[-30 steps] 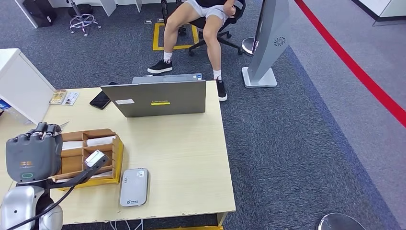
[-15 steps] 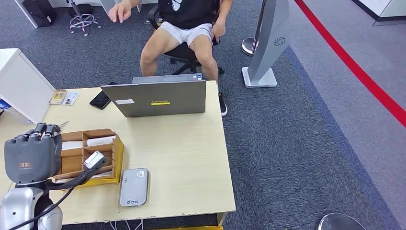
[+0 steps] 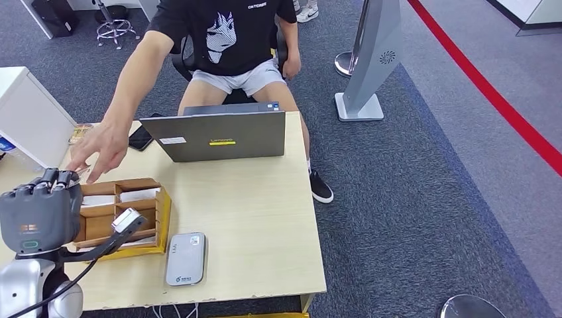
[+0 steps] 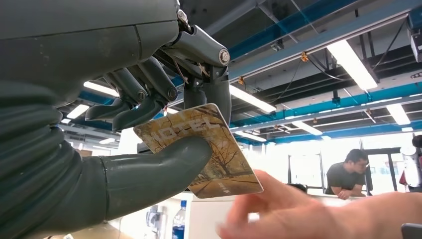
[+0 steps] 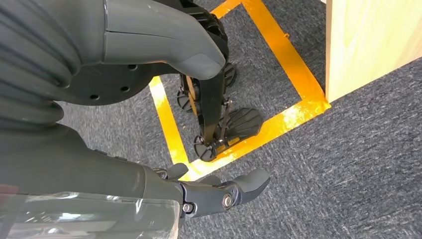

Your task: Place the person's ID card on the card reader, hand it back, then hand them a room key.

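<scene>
A room key card (image 4: 209,149), printed with a tree scene and the word HOTEL, is pinched between the thumb and darker fingers of the left hand (image 3: 41,215), raised at about 8 o'clock over the table (image 3: 252,218). The person's hand (image 3: 99,149) is stretched toward it from 12 o'clock, its fingertips just beside the card's edge in the left wrist view. A wooden tray (image 3: 132,215) with compartments lies by the left hand, and a grey card reader (image 3: 185,258) lies at the tray's 5 o'clock. A laptop (image 3: 222,136) stands at the far edge. The right hand (image 5: 219,191) hangs over the carpet, fingers loosely curled, nothing held.
</scene>
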`<state>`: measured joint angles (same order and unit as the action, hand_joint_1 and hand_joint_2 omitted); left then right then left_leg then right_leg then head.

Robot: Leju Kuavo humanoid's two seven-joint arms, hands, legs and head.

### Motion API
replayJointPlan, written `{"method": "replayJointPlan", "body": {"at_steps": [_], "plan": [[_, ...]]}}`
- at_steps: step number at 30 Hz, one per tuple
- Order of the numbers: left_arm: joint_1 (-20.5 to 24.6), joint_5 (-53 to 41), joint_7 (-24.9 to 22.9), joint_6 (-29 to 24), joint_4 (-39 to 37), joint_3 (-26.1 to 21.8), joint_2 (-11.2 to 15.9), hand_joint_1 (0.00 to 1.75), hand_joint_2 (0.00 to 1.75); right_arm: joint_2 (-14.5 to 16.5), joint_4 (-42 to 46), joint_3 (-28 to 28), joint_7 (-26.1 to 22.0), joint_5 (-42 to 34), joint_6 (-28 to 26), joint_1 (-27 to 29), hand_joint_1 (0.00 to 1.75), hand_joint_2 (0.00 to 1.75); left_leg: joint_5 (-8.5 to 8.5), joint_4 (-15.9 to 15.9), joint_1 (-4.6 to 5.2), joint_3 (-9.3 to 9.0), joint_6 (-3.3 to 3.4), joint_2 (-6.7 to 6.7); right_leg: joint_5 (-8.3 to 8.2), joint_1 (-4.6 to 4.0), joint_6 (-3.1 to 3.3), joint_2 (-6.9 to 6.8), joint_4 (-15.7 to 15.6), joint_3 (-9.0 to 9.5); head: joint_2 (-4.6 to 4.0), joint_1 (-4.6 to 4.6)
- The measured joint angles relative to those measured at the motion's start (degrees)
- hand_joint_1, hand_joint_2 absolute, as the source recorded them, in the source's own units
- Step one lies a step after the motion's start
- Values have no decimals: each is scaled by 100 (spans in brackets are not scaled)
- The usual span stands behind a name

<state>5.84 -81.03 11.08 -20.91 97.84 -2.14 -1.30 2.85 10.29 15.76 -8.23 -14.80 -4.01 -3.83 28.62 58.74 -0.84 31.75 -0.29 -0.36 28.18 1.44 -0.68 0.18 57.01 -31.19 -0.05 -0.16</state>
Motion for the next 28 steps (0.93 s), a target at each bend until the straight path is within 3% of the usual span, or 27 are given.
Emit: {"method": "replayJointPlan", "body": {"at_steps": [13,17,22,28], "plan": [[296,-159,-68,-55,-332,66,-249,171,175,-104,0,125,78,-10,-3,13,0,175,3,1,0,0,1,24,-3,0,-1,26,1,-8,0,1],[301,-143,-98,-88,-359,76,-282,2,175,-120,0,128,78,-2,-14,23,0,175,11,1,1,2,6,37,-2,0,-2,37,0,-12,0,1],[199,64,-86,-210,-346,76,-356,0,175,-123,0,136,100,-6,-65,25,0,175,17,1,1,3,10,35,3,0,-8,34,-2,-9,0,0],[-269,763,245,-388,19,70,-436,0,175,-112,2,175,139,-18,-214,60,0,175,17,1,1,2,10,34,3,0,-8,31,-2,-6,0,1]]}}
